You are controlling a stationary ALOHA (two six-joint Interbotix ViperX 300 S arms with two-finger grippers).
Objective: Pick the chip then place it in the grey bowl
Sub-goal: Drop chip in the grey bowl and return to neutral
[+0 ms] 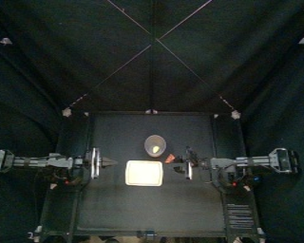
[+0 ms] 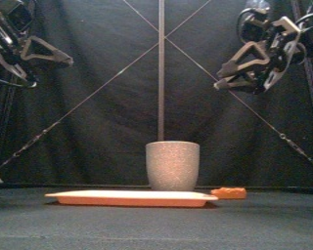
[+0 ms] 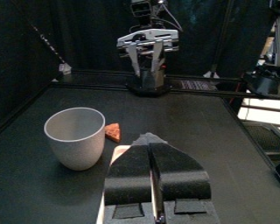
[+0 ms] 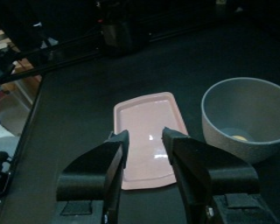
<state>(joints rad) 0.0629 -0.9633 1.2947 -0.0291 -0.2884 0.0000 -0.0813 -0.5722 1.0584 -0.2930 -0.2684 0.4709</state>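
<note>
Probably light and stiff, the orange wedge beyond the pressed-together jaws of the left gripper [image 3: 152, 143] wants an edgewise pinch; those of the right gripper [image 4: 143, 136] gape.

Cup [image 2: 172, 164], tray [image 2: 126, 198], maybe chip [image 2: 229, 192]: one each

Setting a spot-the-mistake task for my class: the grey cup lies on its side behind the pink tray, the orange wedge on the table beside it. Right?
No: the front view shows the grey cup standing upright, behind the pink tray, the orange wedge on the table beside it.
</note>
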